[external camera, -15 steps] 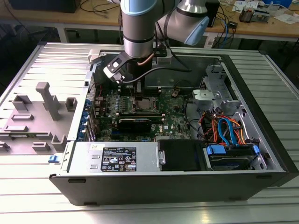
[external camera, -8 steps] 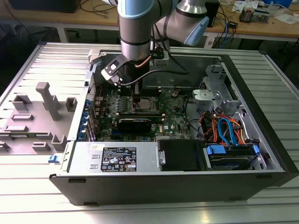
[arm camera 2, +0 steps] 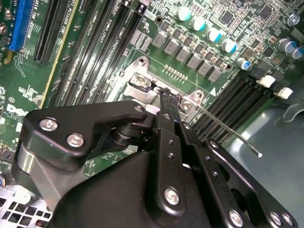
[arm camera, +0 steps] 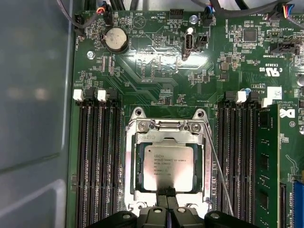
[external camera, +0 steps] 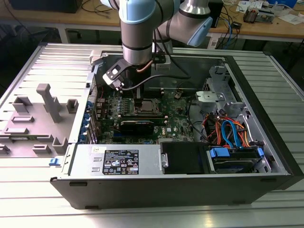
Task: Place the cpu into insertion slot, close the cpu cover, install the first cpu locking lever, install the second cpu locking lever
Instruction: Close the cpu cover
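The cpu (arm camera: pixel 168 161), a silvery square chip, lies flat in the socket on the green motherboard (arm camera: pixel 156 71). The cpu cover (arm camera: pixel 166 127), a thin metal frame, lies down around it. My gripper (arm camera: pixel 167 194) is shut, its black fingertips pressed together at the cover's edge, with nothing visible between them. A thin wire locking lever (arm camera: pixel 219 168) runs along one side of the socket. In the second wrist view that lever (arm camera 2: pixel 229 129) sticks out slanted past the gripper (arm camera 2: pixel 166 96). In the exterior view the gripper (external camera: pixel 139 96) hangs just over the socket (external camera: pixel 148 107).
Black memory slots (arm camera: pixel 97 156) flank the socket on both sides, with a green memory module (arm camera: pixel 268 161) beyond one set. The open computer case (external camera: pixel 118 161) holds a drive bay and coloured cables (external camera: pixel 228 133) on the exterior view's right. A grey fixture tray (external camera: pixel 38 118) sits on the exterior view's left.
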Tool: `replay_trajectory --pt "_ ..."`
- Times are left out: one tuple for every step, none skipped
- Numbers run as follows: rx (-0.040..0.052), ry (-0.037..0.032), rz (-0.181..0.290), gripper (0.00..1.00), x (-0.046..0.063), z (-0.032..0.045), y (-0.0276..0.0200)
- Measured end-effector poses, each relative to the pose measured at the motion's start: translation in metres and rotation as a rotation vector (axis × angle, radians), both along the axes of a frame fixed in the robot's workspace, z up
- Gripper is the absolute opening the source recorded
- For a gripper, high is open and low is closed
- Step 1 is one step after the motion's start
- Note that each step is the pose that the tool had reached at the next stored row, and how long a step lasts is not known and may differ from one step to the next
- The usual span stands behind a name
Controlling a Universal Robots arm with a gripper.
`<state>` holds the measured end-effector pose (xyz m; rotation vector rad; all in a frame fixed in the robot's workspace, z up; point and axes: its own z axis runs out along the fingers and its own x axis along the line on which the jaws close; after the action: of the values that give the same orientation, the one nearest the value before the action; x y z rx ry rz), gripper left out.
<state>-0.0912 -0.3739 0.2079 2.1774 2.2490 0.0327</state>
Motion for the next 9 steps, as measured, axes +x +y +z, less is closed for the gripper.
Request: replay_trajectory --pt "0.0000 0.0000 0.000 0.11 0.0000 -0.0004 0.0000" --pt "0.0000 0.0000 0.000 0.11 0.0000 -0.0007 0.0000" --pt "-0.0001 0.0001 0.000 0.11 -0.0001 -0.0008 0.0000" --pt "-0.0002 0.0001 0.000 0.11 -0.0001 -0.0008 0.0000" --pt "0.0000 0.0001 0.000 0.11 -0.0001 -0.0008 0.0000" --pt "0.0002 -0.0001 0.000 0.11 0.0000 -0.0006 0.0001" --pt "0.0003 -0.0001 0.000 0.11 -0.0001 0.0009 0.0000" --pt "0.0001 0.0000 0.000 0.11 -0.0001 0.0027 0.0000" --pt "0.0001 0.0000 0.000 0.11 -0.0001 0.0058 0.0000"
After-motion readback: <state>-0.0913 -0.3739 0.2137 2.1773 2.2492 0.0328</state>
